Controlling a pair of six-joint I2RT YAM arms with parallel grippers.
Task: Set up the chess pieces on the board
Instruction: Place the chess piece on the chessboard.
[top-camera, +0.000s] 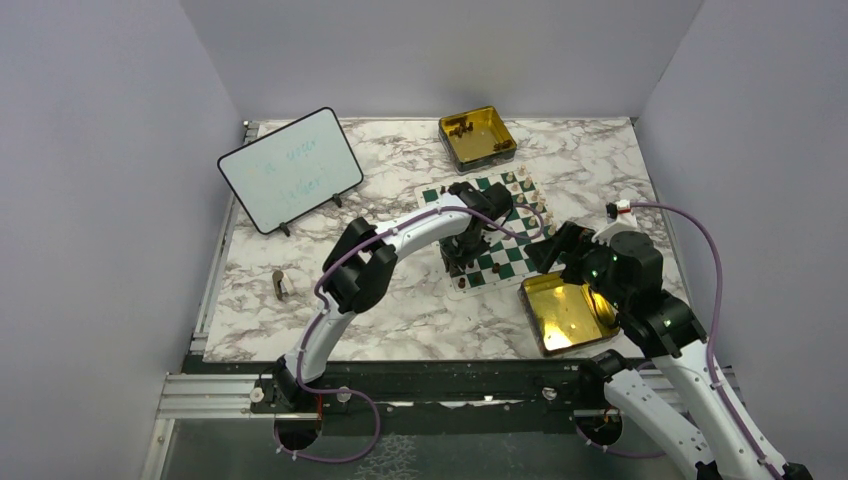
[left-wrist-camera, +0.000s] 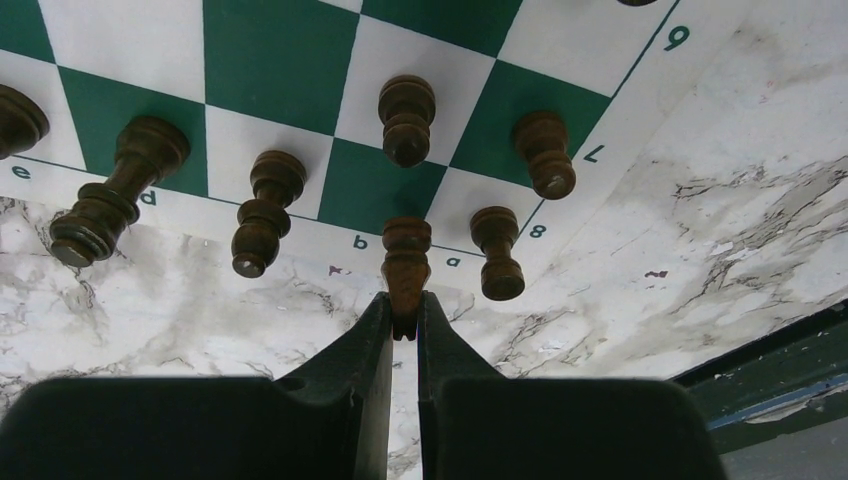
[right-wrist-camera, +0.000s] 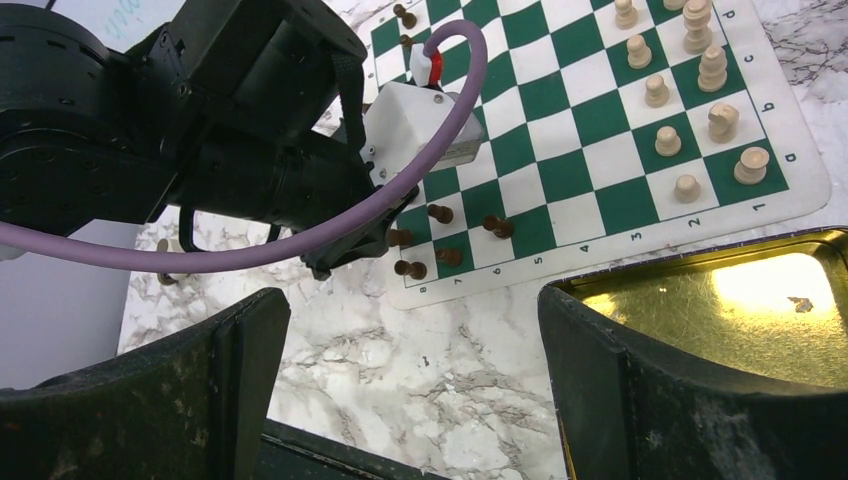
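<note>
The green and white board (top-camera: 503, 262) lies right of centre. Several dark brown chess pieces (left-wrist-camera: 262, 212) stand on its near-left rows, also seen in the right wrist view (right-wrist-camera: 440, 213). Cream-white pieces (right-wrist-camera: 667, 141) stand on the opposite rows. My left gripper (left-wrist-camera: 404, 312) is shut on the top of a dark brown piece (left-wrist-camera: 406, 256) that stands at the board's edge by the letter b. In the top view the left gripper (top-camera: 461, 262) is at the board's near-left corner. My right gripper (right-wrist-camera: 415, 325) is open and empty over bare marble beside the board's corner.
An open gold tin (top-camera: 567, 312) lies at the near right under my right arm, its rim by the right finger (right-wrist-camera: 640, 290). A second gold tin (top-camera: 477, 138) with dark pieces stands at the back. A whiteboard (top-camera: 290, 168) stands back left. A small figure (top-camera: 281, 284) stands on the left marble.
</note>
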